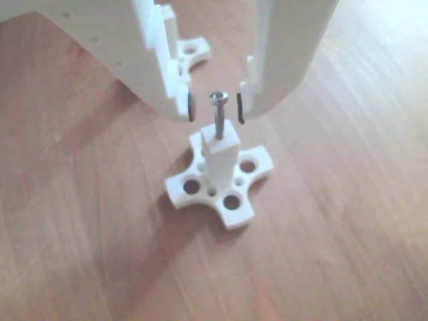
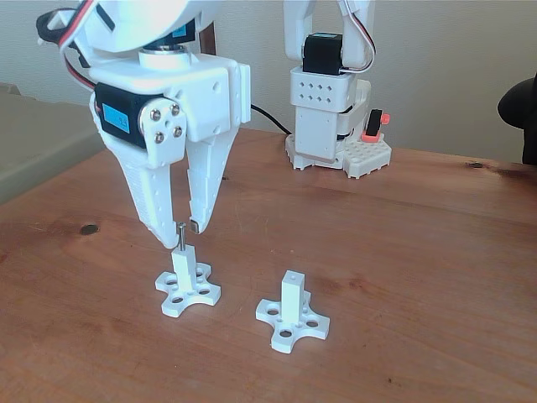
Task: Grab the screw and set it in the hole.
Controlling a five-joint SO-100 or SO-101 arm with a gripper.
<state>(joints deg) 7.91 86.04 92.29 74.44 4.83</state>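
Observation:
The silver screw (image 1: 219,120) stands upright with its lower end in the hole in the top of a white square post (image 1: 219,157); the shaft fills the hole. The post rises from a cross-shaped white base (image 1: 231,200). My gripper (image 1: 216,107) hangs straight above, open, one black pad on each side of the shiny screw head with a small gap on both sides. The fixed view shows the same: the screw (image 2: 180,238) sticks out of the left post (image 2: 183,267), and the gripper (image 2: 181,232) has its fingertips level with the screw head.
A second white post on a cross base (image 2: 291,312) stands to the right on the wooden table (image 2: 419,277); its edge shows behind my fingers (image 1: 190,48). The arm's white base (image 2: 331,126) is at the back. A dark knot (image 2: 89,229) marks the table at left.

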